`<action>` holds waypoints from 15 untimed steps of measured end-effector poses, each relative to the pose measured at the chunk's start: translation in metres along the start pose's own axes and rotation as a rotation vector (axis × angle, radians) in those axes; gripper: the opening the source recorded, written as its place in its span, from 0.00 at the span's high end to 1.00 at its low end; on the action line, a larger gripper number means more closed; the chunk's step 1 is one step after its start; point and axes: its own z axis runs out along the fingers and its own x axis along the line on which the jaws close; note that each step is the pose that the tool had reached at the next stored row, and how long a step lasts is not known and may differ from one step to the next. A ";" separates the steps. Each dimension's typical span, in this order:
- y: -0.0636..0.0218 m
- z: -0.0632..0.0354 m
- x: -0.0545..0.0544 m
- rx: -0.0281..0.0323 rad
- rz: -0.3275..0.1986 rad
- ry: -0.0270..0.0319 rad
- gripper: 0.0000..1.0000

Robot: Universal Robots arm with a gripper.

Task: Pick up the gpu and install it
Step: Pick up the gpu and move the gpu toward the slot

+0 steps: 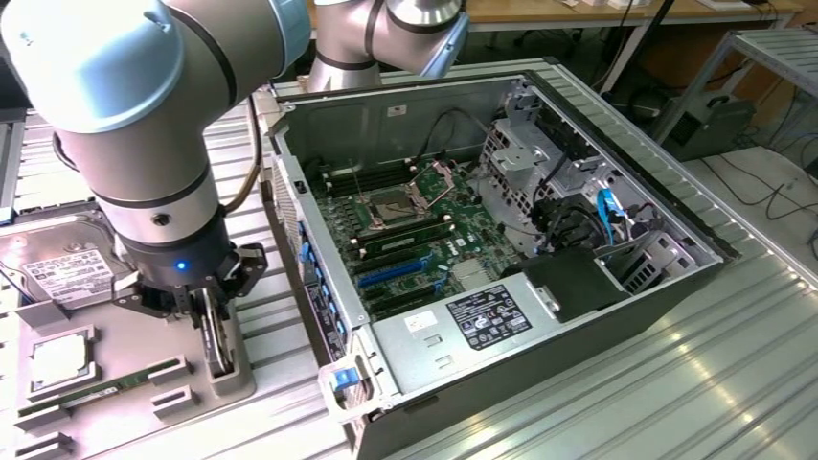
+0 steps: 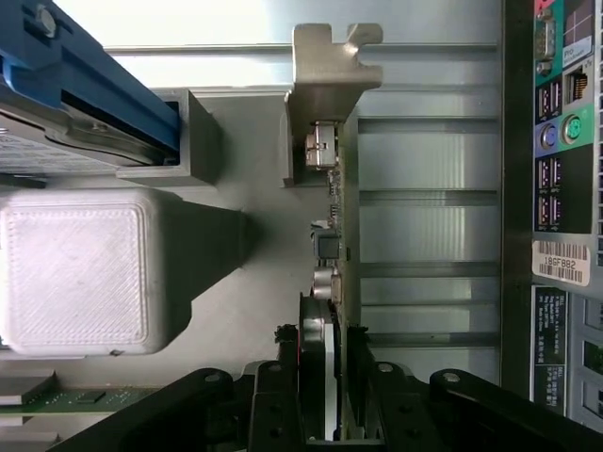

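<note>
Seen edge-on, the gpu (image 2: 347,217) hides its faces from me, its near end buried in my gripper (image 2: 325,377), whose fingers (image 2: 273,405) clamp it from both sides, its bracket (image 2: 330,75) jutting ahead of the tips.

Arm (image 1: 153,144): silver-grey round tube links, fat cylindrical joints with pale blue end caps (image 1: 77,48). The wrist section is black, with a small blue LED (image 1: 180,265) lit on its face. A black cable (image 1: 253,182) runs alongside the lower link. The hand (image 1: 213,331) is all black, two-finger linkage type, with round pivot pins (image 2: 450,378) on the link bars.
</note>
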 end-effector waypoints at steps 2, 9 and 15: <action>-0.0003 -0.0001 0.000 0.0002 0.000 0.0002 0.67; -0.0008 0.0000 0.000 0.0002 -0.014 0.0005 0.67; -0.0008 0.0001 0.000 0.0001 -0.014 -0.0001 0.67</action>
